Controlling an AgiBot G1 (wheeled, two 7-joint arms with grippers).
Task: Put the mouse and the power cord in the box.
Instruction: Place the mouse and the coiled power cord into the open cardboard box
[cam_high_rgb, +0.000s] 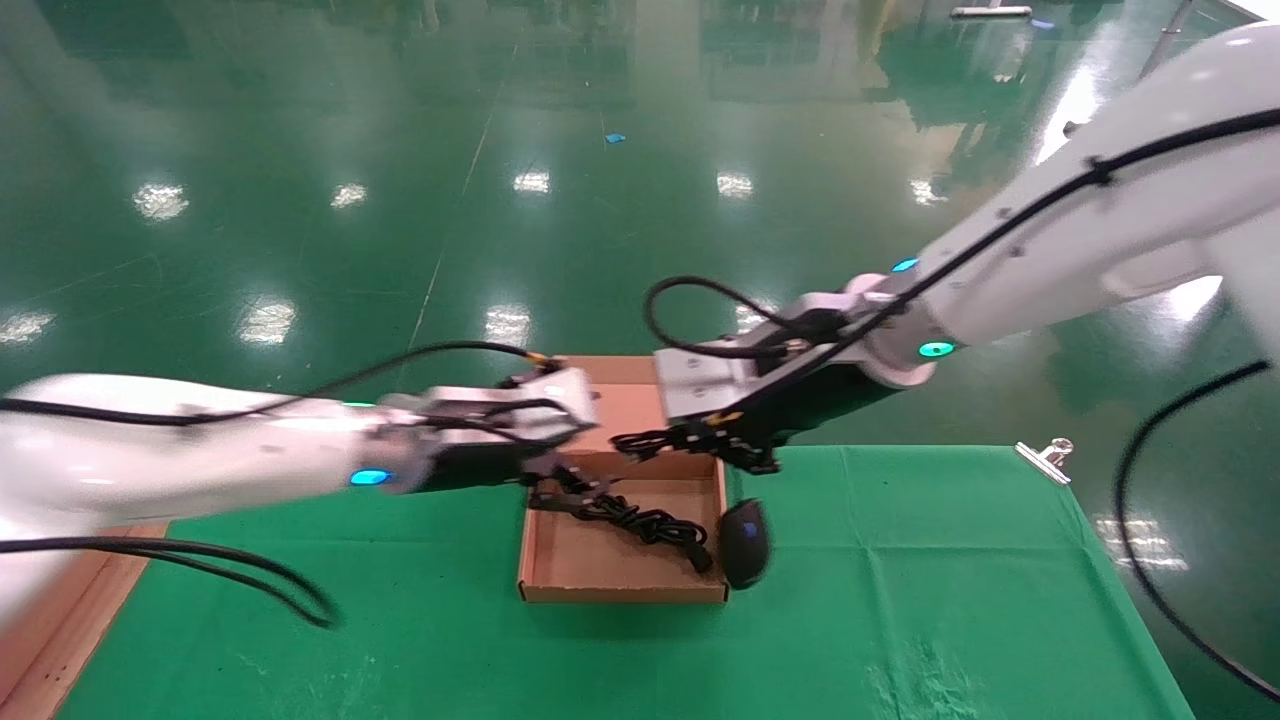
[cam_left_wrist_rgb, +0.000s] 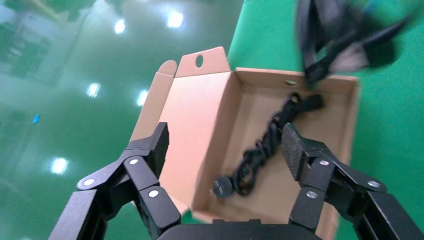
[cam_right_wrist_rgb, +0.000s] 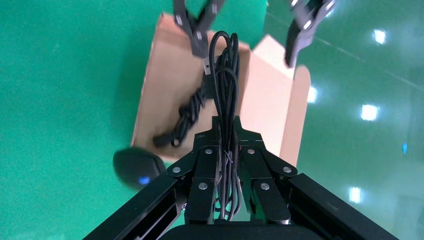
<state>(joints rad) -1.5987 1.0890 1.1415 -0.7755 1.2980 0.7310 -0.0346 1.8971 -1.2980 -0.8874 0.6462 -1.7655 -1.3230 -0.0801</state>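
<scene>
The brown box (cam_high_rgb: 560, 585) lies open mid-table, its lid (cam_left_wrist_rgb: 185, 120) folded back on the far side. The power cord (cam_high_rgb: 625, 515) lies bundled inside it, with its round plug (cam_left_wrist_rgb: 222, 186) by the wall. My left gripper (cam_high_rgb: 560, 480) hangs open just above the cord (cam_left_wrist_rgb: 265, 145), holding nothing. My right gripper (cam_high_rgb: 700, 440) is shut on the mouse's coiled wire (cam_right_wrist_rgb: 225, 90) over the box's far right corner. The black mouse (cam_high_rgb: 745, 543) is just outside the right wall, its blue wheel (cam_right_wrist_rgb: 144, 180) showing. Whether it touches the cloth I cannot tell.
A green cloth (cam_high_rgb: 900, 600) covers the table. A metal clip (cam_high_rgb: 1045, 460) grips its far right edge. Bare wood (cam_high_rgb: 60, 620) shows at the left edge. Thick arm cables (cam_high_rgb: 250, 580) loop low on the left. Glossy green floor lies beyond.
</scene>
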